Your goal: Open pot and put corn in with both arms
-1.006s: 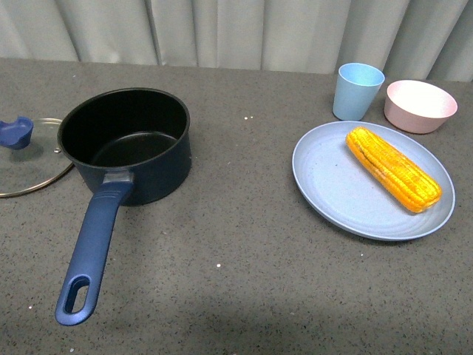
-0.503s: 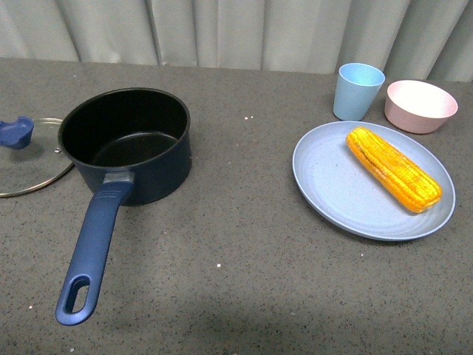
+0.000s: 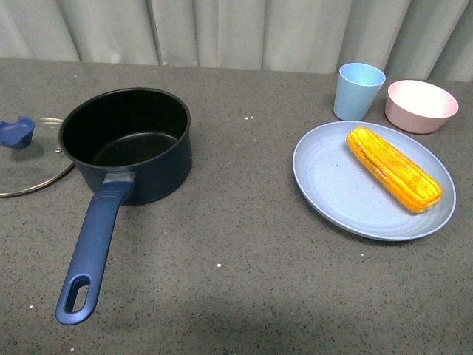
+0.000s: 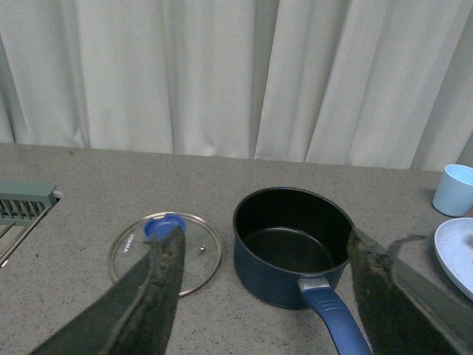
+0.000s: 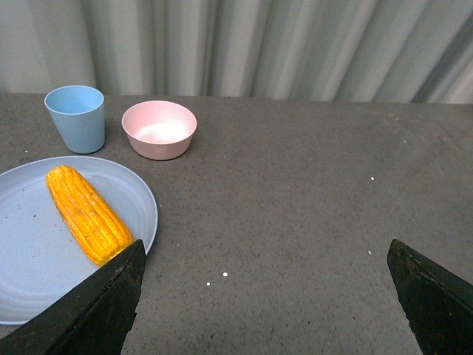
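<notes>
- The pot [image 3: 126, 144] stood open on the left part of the table [image 3: 244, 251]. Its black inside was empty, and its long handle [image 3: 92, 248] pointed toward the near edge.
- The glass lid [image 3: 29, 166] lay flat just to the left of the pot, so we judged the opening step as done and the corn step as the one in hand.
- The corn [image 3: 394, 168] lay diagonally on the blue plate [image 3: 332, 185] at the right, well apart from the pot and not yet picked up.
- The left gripper [image 4: 264, 240] appeared only in its wrist view. It was spread wide with nothing between its fingers, and it looked at the pot from the near side.
- The right gripper [image 5: 264, 251] was also spread wide and empty, with the corn close to one finger.
- In our judgement, the next move called for the right gripper to come down over the cob, close across its width and carry it left.
- The table between the plate and the pot was bare, so the path looked free.
- The blue cup [image 3: 359, 90] and the pink bowl [image 3: 419, 106] stood just behind the plate, so we thought an approach from the near side was safer.
- The cob looked almost as long as the pot is wide, so it may need a tilt at the rim.
</notes>
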Motion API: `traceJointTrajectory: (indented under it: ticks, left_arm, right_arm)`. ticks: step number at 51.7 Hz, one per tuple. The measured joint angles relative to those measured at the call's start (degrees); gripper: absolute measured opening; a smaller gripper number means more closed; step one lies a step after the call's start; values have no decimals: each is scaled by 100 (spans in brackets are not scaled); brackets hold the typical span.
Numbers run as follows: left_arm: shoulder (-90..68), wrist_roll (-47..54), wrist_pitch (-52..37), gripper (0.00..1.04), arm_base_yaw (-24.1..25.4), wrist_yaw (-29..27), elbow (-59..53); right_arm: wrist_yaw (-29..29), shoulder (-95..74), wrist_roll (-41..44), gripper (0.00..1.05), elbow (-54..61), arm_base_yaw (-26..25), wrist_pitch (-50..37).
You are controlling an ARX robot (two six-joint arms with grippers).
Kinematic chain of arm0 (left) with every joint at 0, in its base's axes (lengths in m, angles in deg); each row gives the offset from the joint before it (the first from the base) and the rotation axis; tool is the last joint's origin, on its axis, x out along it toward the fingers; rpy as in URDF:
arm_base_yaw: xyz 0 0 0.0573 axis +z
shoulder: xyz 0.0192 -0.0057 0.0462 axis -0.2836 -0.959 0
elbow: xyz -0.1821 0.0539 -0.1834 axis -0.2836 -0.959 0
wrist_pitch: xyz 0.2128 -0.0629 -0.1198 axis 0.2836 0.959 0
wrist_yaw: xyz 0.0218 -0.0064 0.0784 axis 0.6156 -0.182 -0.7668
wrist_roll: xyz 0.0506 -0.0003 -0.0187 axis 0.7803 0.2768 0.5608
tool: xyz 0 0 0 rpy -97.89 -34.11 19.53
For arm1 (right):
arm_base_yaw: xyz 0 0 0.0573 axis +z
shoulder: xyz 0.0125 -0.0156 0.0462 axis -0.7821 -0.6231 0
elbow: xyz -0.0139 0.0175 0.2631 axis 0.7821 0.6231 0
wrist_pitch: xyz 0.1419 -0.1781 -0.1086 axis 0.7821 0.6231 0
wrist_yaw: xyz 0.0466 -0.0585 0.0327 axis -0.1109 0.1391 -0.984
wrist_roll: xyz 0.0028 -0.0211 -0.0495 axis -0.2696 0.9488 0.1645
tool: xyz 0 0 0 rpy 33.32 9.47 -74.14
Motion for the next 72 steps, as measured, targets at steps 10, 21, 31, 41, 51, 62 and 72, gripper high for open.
traceJointTrajectory:
  ticks: [10,21,31,41,51,62,72]
  left_arm:
    - [0,11,0,99,0,-2,0]
    - [0,13,0,98,0,0,0]
    - [0,15,0,98,0,-2,0]
    - [0,15,0,98,0,0,0]
    - [0,15,0,98,0,-2,0]
    - [0,15,0,98,0,0,0]
    - [0,15,0,98,0,-2,0]
  right_arm:
    - [-1821,-3528,933,96,-1528,-809,-643]
    - [-2221,-5261,1467,96,-2723,-732,-28]
    - [-2422,-6384,1683,96,-3510,-444,433]
    - [-2474,-7401,1563,96,-4166,-197,671]
    - [-2583,-8113,1246,96,-4712,-103,776]
    - [-2723,-8854,802,96,-5340,39,981]
    - [-2623,-9186,754,96,-5574,90,1097]
